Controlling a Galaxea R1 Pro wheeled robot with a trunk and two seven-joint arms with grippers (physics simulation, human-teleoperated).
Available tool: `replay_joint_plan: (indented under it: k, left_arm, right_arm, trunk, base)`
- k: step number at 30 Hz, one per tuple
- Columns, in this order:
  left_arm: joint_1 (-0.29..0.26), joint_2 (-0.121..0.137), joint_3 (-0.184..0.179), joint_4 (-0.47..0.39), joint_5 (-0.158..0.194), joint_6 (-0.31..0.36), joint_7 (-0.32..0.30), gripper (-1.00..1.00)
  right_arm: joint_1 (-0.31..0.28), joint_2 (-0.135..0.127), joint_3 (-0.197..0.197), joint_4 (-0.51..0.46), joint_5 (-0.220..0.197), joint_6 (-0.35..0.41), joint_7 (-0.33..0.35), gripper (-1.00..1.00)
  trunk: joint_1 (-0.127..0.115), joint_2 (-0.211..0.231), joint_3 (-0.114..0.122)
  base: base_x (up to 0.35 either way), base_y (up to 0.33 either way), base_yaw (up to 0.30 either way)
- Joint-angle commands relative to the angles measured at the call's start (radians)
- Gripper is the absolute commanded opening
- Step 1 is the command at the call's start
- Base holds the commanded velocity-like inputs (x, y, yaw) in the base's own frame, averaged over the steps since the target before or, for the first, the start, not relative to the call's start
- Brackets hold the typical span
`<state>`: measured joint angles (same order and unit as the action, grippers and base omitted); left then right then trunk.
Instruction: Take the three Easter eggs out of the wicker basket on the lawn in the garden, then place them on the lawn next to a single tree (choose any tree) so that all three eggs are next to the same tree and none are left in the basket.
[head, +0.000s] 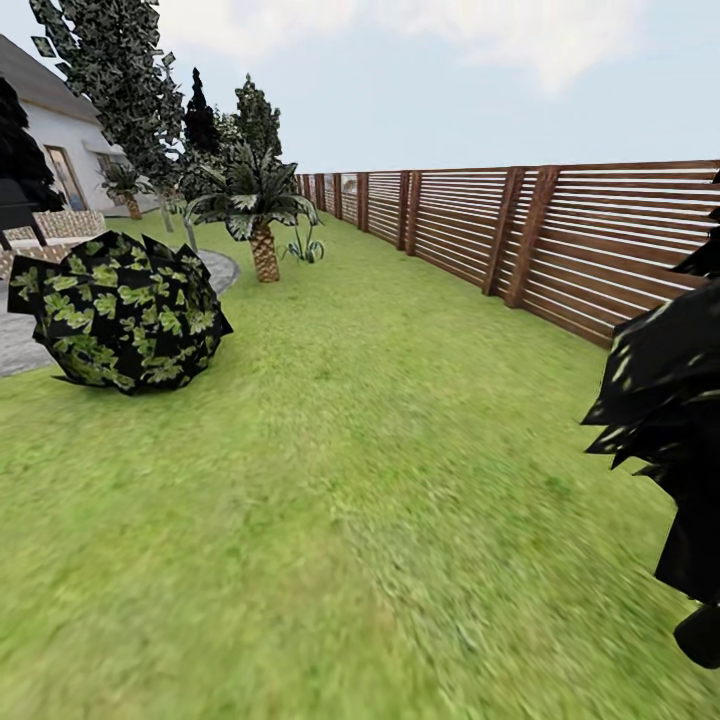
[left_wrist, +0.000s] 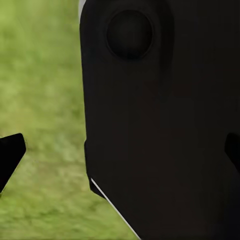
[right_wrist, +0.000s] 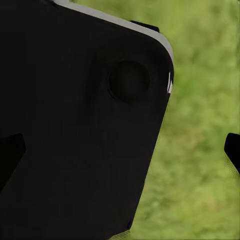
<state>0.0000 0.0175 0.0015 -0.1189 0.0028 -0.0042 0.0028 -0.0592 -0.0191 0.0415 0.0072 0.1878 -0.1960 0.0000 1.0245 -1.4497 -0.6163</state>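
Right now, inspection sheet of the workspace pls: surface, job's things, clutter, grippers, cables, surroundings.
Surface: lawn, short green grass with yellowish patches.
Job's things: tall tree far off by the white house; eggs and basket nothing seen.
Clutter: round leafy bush at left, short palm behind it, dark foliage at right edge.
Grippers: left gripper and right gripper fingertips spread at frame edges, nothing held; dark robot body between them.
Cables: nothing seen.
Surroundings: brown slat fence along right, grey patio and wicker chairs at left.

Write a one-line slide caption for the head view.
Robot in transit: open lawn ahead, round leafy bush and short palm at left, brown slat fence along the right.
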Motion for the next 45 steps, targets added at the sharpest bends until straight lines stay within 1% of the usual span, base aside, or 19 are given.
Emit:
replay_joint_plan:
  k: [1, 5, 10, 17, 24, 32, 37, 45]
  left_arm:
    - [0.000, 0.000, 0.000, -0.001, 0.000, 0.000, 0.000, 1.00]
    - [0.000, 0.000, 0.000, -0.001, 0.000, 0.000, 0.000, 1.00]
    - [0.000, 0.000, 0.000, -0.001, 0.000, 0.000, 0.000, 1.00]
    - [0.000, 0.000, 0.000, -0.001, 0.000, 0.000, 0.000, 1.00]
    - [0.000, 0.000, 0.000, -0.001, 0.000, 0.000, 0.000, 1.00]
    - [0.000, 0.000, 0.000, -0.001, 0.000, 0.000, 0.000, 1.00]
    - [0.000, 0.000, 0.000, -0.001, 0.000, 0.000, 0.000, 1.00]
    - [0.000, 0.000, 0.000, -0.001, 0.000, 0.000, 0.000, 1.00]
  right_arm:
    - [-0.001, 0.001, 0.003, 0.000, 0.001, -0.003, 0.000, 1.00]
    - [0.000, 0.004, 0.002, 0.001, -0.001, -0.003, 0.000, 1.00]
    - [-0.001, 0.002, 0.004, -0.001, 0.008, -0.003, 0.000, 1.00]
    - [-0.001, 0.002, 0.004, -0.001, 0.009, -0.003, 0.000, 1.00]
    - [-0.001, -0.002, 0.005, 0.000, 0.010, -0.002, 0.000, 1.00]
    - [-0.001, 0.000, 0.004, -0.002, 0.002, -0.003, 0.000, 1.00]
    - [-0.001, -0.002, 0.004, -0.005, 0.002, -0.002, -0.001, 1.00]
    - [0.000, 0.002, 0.004, -0.006, 0.002, -0.002, 0.000, 1.00]
  trunk:
    - [0.000, 0.000, -0.001]
    - [0.000, 0.000, -0.001]
    - [0.000, 0.000, -0.006]
    - [0.000, 0.000, -0.013]
    - [0.000, 0.000, -0.014]
    - [0.000, 0.000, -0.014]
    - [0.000, 0.000, -0.014]
    - [0.000, 0.000, -0.014]
  base:
    - [0.284, 0.134, 0.000]
    - [0.285, 0.133, 0.000]
    - [0.286, 0.132, -0.008]
    - [0.286, 0.131, -0.117]
    - [0.286, 0.131, -0.010]
    - [0.286, 0.131, 0.000]
    - [0.286, 0.131, 0.000]
    - [0.286, 0.131, 0.000]
